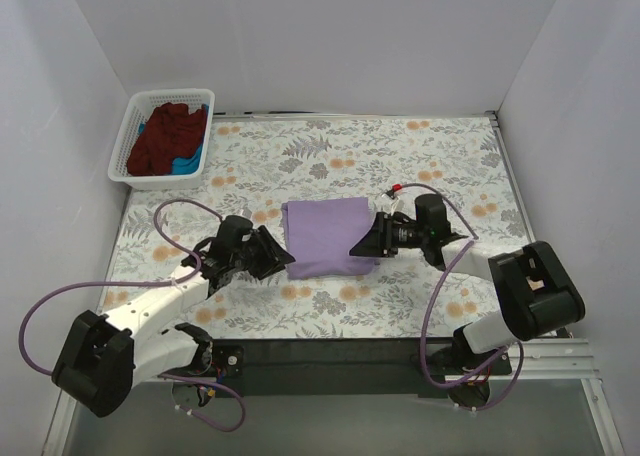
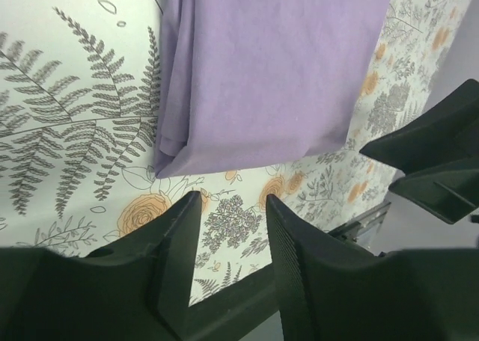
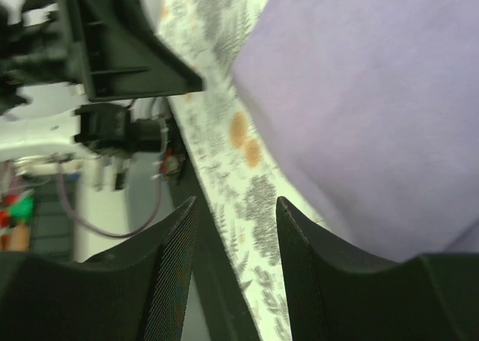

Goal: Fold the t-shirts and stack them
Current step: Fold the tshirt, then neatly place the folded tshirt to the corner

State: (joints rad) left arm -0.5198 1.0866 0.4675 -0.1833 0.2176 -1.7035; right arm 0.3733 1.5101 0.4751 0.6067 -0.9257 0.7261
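Note:
A lavender t-shirt (image 1: 327, 236) lies folded into a neat rectangle in the middle of the table. It also shows in the left wrist view (image 2: 269, 72) and the right wrist view (image 3: 374, 94). My left gripper (image 1: 285, 257) is open and empty, just left of the shirt's near left corner; its jaws (image 2: 233, 200) stand apart over bare table. My right gripper (image 1: 358, 248) is open and empty at the shirt's near right edge (image 3: 236, 206). A maroon t-shirt (image 1: 165, 136) and a blue t-shirt (image 1: 190, 161) lie bunched in the basket.
A white lattice basket (image 1: 133, 136) stands at the far left corner. The floral tablecloth (image 1: 400, 166) covers the table. White walls close in the left, back and right. Purple cables loop beside both arms near the front edge.

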